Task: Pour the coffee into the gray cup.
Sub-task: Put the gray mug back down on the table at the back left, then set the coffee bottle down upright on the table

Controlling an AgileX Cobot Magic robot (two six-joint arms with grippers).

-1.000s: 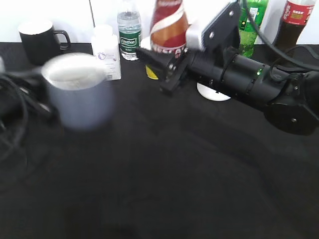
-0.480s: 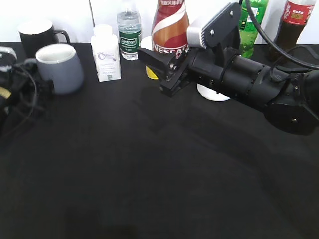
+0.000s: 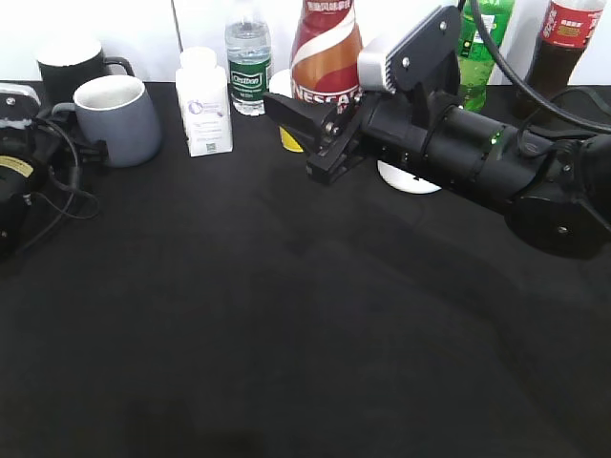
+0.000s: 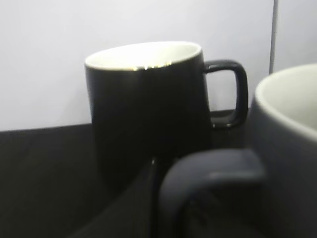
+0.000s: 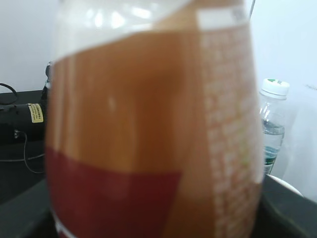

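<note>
Nearest, only bare black surface (image 3: 286,363), dry and unmarked. Further in, right gripper (image 3: 310,135) with jaws clenched around the lower body of the coffee (image 3: 325,52); in the right wrist view, dark jaw edges at both bottom corners and the brown-and-red label filling nearly everything (no view of the cap or neck from any camera, so cannot tell whether open or sealed). Risks a slip if tilted fast, judging by the low grip on a waisted, smooth plastic bottle.

Off to the left, well apart from the bottle, the gray cup (image 3: 119,119) upright on the surface, handle turned toward the left gripper (image 3: 76,157). Cannot tell whether those jaws are clamped on the handle or released: only the handle loop and a dark edge up close in the left wrist view. Could tip or skid the cup if nudged from that side.

Just behind the cup, a black mug (image 4: 148,114); beside it a white bottle (image 3: 203,100). Probably the main hazard: a stream missing the narrowing rim and landing on these neighbours or the surface. Farthest back, a water bottle (image 3: 247,57) against the wall.
</note>
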